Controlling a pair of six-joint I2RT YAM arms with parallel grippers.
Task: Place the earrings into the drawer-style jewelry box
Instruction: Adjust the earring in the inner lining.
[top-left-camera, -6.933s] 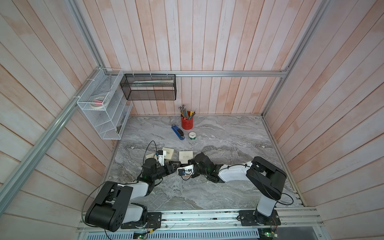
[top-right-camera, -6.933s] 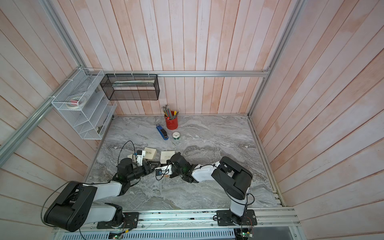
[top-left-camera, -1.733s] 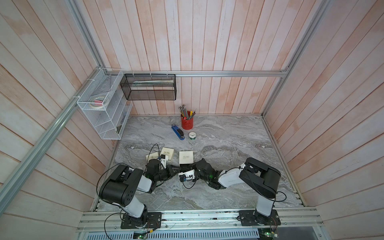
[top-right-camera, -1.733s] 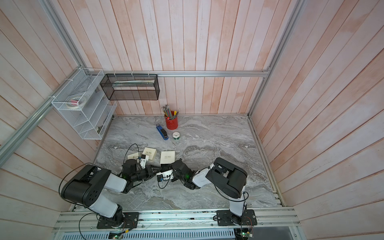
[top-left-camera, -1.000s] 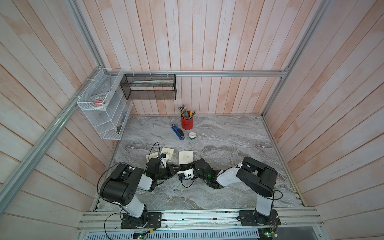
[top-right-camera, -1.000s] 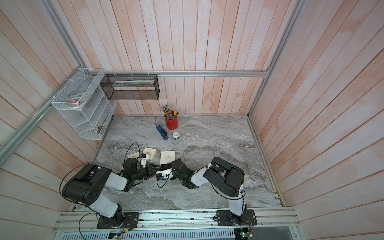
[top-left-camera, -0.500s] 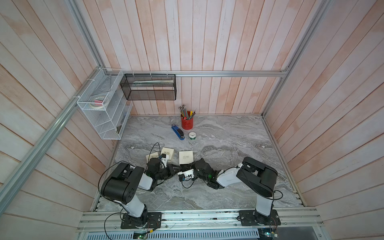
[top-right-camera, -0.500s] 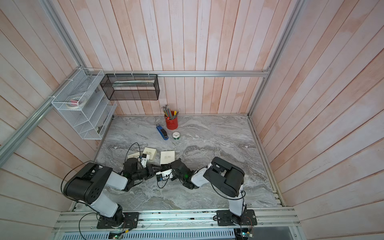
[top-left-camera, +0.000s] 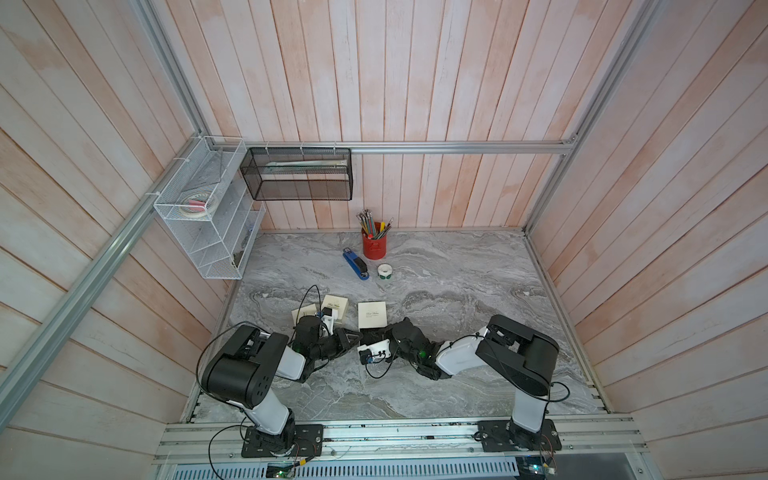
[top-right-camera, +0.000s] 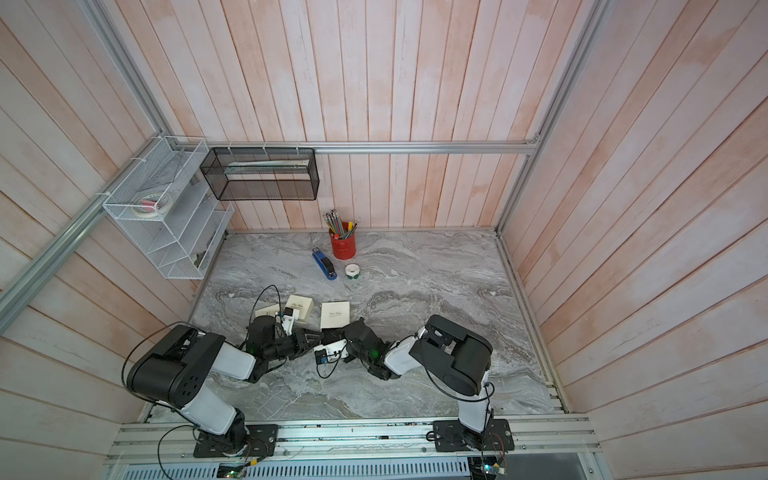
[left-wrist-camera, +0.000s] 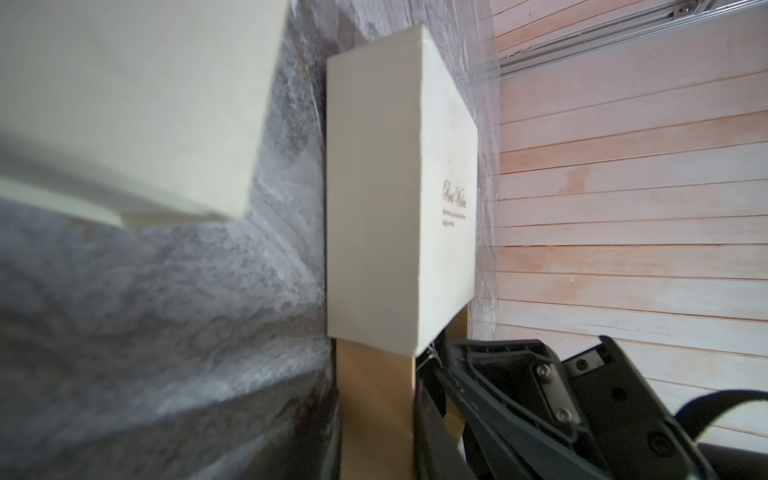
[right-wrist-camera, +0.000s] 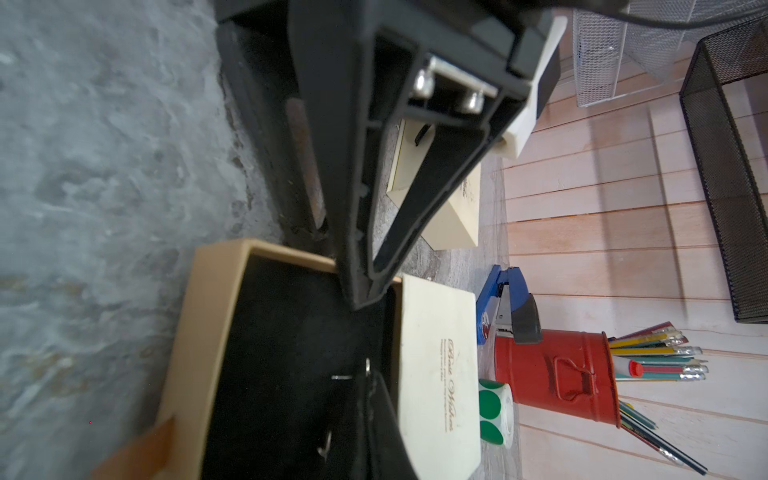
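Note:
The drawer-style jewelry box (top-left-camera: 372, 314) (top-right-camera: 336, 313) is a cream sleeve (left-wrist-camera: 374, 187) with a tan, black-lined drawer (right-wrist-camera: 216, 316) pulled out toward the front. My left gripper (top-left-camera: 356, 337) (top-right-camera: 316, 335) is partly open at the drawer's wall (left-wrist-camera: 376, 407), with one finger (right-wrist-camera: 365, 266) reaching inside. My right gripper (right-wrist-camera: 372, 380) (top-left-camera: 374, 335) is shut and hangs low over the black lining. Two small silvery earrings (right-wrist-camera: 341, 377) (right-wrist-camera: 324, 448) show in the drawer. One lies right at the fingertips, and I cannot see whether it is pinched.
A second cream box (top-left-camera: 336, 305) and a flat cream piece (top-left-camera: 302, 311) lie behind my left wrist. Farther back stand a blue stapler (top-left-camera: 355, 266), a roll of green dot stickers (top-left-camera: 385, 272) and a red pencil cup (top-left-camera: 374, 245). A white wire shelf (top-left-camera: 208, 216) and a black mesh basket (top-left-camera: 299, 174) hang on the walls.
Compared with several seconds ago, both arms are folded in closer over the drawer. Over the last second they have hardly moved, and the left jaws are about half as open as several seconds ago.

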